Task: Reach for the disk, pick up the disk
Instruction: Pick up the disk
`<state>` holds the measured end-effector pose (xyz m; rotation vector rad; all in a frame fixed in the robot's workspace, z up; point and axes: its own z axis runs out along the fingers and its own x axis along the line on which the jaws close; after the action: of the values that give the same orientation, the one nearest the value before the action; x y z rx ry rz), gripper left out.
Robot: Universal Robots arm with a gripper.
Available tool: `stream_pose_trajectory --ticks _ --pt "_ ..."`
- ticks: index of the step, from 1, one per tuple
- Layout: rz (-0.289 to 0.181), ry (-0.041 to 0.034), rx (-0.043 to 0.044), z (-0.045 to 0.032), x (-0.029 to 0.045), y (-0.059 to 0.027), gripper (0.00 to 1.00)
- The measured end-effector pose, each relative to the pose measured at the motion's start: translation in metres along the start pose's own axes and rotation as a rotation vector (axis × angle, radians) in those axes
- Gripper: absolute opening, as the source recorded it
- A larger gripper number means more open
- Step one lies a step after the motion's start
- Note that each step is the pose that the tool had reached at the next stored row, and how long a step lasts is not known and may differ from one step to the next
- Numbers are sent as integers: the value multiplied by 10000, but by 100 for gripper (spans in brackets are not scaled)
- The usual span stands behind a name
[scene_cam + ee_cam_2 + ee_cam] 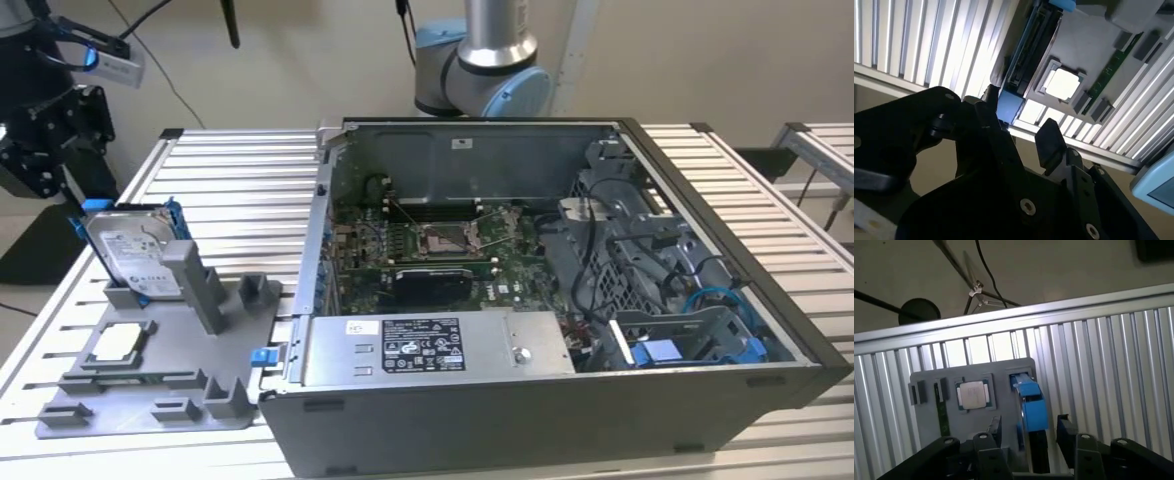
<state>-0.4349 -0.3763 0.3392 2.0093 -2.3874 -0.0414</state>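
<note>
Item, the disk [135,250]: we log it standing on edge in a slot of the grey fixture [127,398]. It sits at the fixture's end nearest the gripper, and a blue bracket [1032,402] frames it.
Gripper [1029,424]: jaws apart and holding nothing. In the first wrist view its fingers [1066,429] stand on either side of the disk's upper edge. As far as we can tell they are above it and not touching.
Fixture, contents: the disk, upright. A square silver chip [973,394] lies flat in a recess just beside it, and a green memory strip [1109,75] sits in a narrow slot.
Computer case [534,440], contents: the case is open on the slatted table [240,170]. It holds a motherboard [441,240], a power supply [427,350] and a blue bracket [667,352] in the drive bay.
Risk, grip: we judge the pads could land on the plastic frame instead of the metal faces, and the disk would then slip or twist.
Risk, tilt: an off-centre approach could push the disk sideways in its slot, so that it jams or tips.
Risk, fixture: if the disk binds, a lift may drag the fixture up with it and unseat the chip.
</note>
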Motion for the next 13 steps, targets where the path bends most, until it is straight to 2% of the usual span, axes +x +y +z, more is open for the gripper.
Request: stream_pose_trajectory --ticks 13 --pt "-458 12 17 230 -2 -7 100"
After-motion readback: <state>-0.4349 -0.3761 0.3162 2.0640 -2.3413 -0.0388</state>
